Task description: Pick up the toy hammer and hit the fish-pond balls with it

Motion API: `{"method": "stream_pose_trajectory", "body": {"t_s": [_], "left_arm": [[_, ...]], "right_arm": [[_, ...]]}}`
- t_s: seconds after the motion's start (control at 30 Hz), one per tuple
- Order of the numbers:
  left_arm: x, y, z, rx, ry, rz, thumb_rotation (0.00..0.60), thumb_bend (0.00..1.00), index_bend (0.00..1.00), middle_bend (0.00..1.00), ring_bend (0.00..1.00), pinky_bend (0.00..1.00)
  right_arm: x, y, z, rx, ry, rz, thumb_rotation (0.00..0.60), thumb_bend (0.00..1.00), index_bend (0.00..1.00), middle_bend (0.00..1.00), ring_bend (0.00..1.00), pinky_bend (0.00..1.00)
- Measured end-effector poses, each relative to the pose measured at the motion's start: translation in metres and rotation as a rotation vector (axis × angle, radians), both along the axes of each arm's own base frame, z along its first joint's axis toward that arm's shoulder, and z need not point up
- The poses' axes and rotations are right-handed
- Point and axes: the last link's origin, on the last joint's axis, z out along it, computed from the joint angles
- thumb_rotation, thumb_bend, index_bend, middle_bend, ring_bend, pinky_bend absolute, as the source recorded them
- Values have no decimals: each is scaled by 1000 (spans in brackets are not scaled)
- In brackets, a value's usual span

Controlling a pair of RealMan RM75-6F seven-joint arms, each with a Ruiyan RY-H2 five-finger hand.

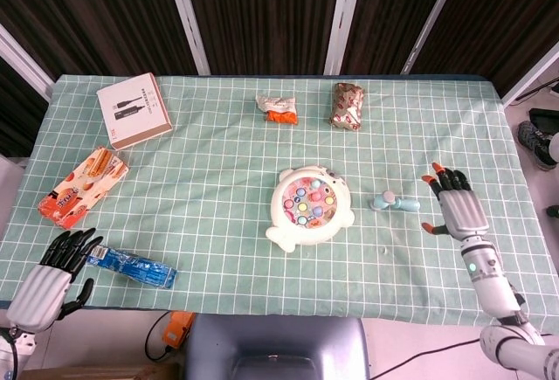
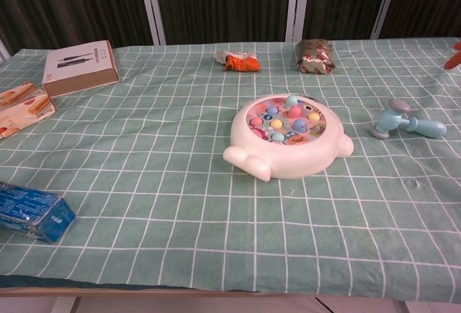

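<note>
The pale blue toy hammer lies flat on the green checked cloth, just right of the fish-pond toy. That toy's white rim surrounds several coloured balls. In the head view my right hand hovers a short way right of the hammer's handle, fingers spread and holding nothing; only its orange fingertips show at the right edge of the chest view. My left hand sits at the table's near left corner, fingers apart and empty.
A white box and an orange snack box lie at the left. A blue packet is beside my left hand. Two small snack packs sit at the back.
</note>
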Motion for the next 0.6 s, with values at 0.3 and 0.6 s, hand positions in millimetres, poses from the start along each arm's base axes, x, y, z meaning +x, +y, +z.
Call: {"method": "stream_pose_trajectory", "body": {"t_s": [0.3, 0.6], "left_arm": [[-1, 0, 1, 2, -4, 4, 600, 568, 0, 0, 0, 0], [0, -1, 1, -1, -4, 0, 600, 585, 0, 0, 0, 0]], "right_arm": [[-10, -32, -24, 15, -53, -31, 600, 425, 534, 0, 0, 0], [-3, -44, -48, 63, -86, -23, 600, 475, 568, 0, 0, 0]]}}
